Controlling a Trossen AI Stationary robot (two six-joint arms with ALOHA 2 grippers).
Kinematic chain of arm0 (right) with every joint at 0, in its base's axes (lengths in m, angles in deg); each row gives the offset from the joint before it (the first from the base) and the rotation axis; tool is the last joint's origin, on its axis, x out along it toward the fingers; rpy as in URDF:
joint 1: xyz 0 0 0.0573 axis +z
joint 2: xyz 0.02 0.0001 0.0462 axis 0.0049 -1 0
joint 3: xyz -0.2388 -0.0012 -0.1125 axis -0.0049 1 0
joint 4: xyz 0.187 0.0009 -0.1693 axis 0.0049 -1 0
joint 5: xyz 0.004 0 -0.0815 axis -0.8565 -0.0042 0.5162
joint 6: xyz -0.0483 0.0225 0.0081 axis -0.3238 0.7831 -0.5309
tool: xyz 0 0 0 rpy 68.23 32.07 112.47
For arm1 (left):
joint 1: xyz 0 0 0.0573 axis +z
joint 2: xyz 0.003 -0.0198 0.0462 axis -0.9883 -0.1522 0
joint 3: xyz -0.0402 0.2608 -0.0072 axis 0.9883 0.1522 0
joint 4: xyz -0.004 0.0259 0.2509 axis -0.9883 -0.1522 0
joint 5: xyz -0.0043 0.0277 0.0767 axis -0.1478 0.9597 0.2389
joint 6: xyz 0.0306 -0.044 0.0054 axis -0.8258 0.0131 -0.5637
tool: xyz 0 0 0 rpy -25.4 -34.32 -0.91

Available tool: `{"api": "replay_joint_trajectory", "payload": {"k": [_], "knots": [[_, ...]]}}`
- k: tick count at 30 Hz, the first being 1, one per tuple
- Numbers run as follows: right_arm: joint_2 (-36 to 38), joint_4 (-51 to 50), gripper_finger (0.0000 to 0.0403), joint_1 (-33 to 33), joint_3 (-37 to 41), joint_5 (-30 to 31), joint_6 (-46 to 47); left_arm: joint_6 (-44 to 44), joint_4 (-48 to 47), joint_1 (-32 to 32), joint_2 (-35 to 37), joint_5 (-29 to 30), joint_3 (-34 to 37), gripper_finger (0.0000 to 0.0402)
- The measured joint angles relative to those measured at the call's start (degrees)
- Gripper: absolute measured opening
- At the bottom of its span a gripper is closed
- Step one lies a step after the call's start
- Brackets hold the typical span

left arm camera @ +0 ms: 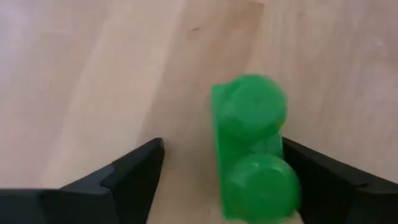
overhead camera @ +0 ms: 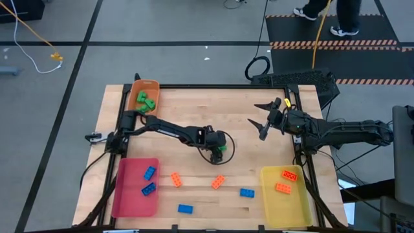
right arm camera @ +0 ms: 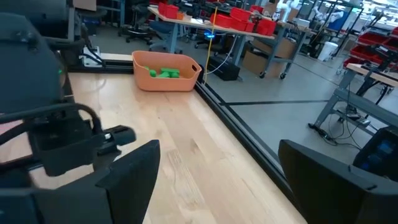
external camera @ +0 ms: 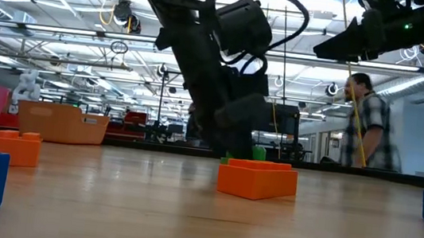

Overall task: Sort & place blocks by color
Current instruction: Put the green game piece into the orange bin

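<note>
Green blocks (overhead camera: 145, 101) in orange tray (overhead camera: 152, 85); blue blocks (overhead camera: 149, 180) in pink tray (overhead camera: 128, 202); orange blocks (overhead camera: 285, 181) in yellow tray (overhead camera: 294, 207).

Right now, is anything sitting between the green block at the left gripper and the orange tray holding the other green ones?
Nothing visible does. The left gripper is open around the green block at mid-table, and the wood between it and the orange tray at the far left corner is bare; only the left arm itself spans it. The loose blocks lie nearer the front edge.
</note>
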Motion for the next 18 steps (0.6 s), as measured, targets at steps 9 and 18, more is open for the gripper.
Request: {"api": "replay_joint_trajectory", "payload": {"k": [9,18], "knots": [[0.0,0.0,0.0320,0.0,0.0,0.0,-0.2,-1.7,-2.3,1.3,1.1,-0.8,0.0,0.0125],[0.0,0.0,0.0320,0.0,0.0,0.1,-0.6,-1.9,-11.5,6.1,8.5,0.3,0.0,0.0125]]}}
